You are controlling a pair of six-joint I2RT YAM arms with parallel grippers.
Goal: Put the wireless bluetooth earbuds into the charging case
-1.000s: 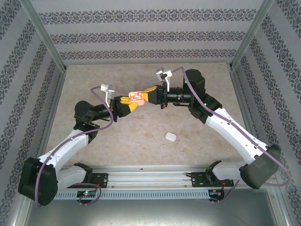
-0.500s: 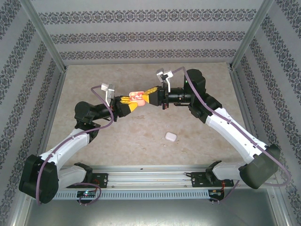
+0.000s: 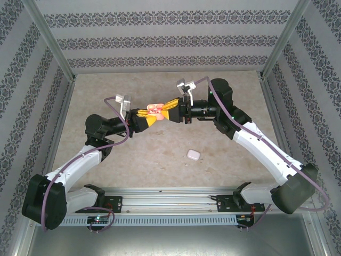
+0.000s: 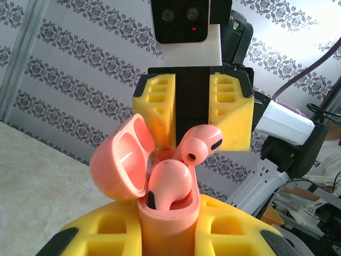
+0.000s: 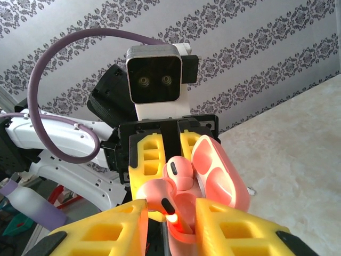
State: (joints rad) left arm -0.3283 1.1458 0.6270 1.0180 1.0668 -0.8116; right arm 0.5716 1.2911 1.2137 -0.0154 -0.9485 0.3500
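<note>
The two arms meet in the air above the table, a little toward 12 o'clock from its middle. The left gripper is clamped on the body of a pink case, which stands upright between its yellow fingers. The lid hangs open toward 9 o'clock in the left wrist view.

One earbud sits in the case with its round head above the rim. The second earbud is just at 1 o'clock from it, close over the rim and touching or almost touching the first one. The right gripper faces the case; its jaws stand a little apart around the stem of the second earbud, with a small gap on one side.

A white case lies on the table at 5 o'clock from the grippers, well apart from them. Bare table surface reaches the back edge at 12 o'clock and both side edges. The patterned walls and the frame posts are well apart from both arms.
</note>
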